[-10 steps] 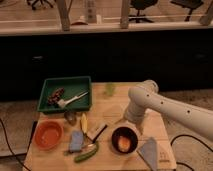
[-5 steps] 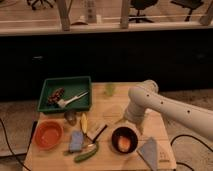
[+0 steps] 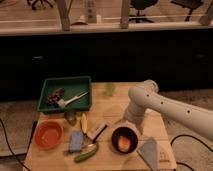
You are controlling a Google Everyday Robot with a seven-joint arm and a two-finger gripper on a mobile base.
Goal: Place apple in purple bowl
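Observation:
The apple (image 3: 123,144), orange-red with a yellowish patch, lies inside the purple bowl (image 3: 114,135), which stands on the wooden table near its front edge. My gripper (image 3: 132,123) hangs from the white arm just above the bowl's far rim, close over the apple. The arm reaches in from the right.
A green tray (image 3: 49,106) with utensils stands at the back left. An orange bowl (image 3: 48,134) is at the front left. A blue sponge (image 3: 76,141), a green cucumber (image 3: 86,153), a banana (image 3: 84,122) and a black-handled tool (image 3: 98,132) lie between the bowls. A grey cloth (image 3: 151,151) lies right of the purple bowl.

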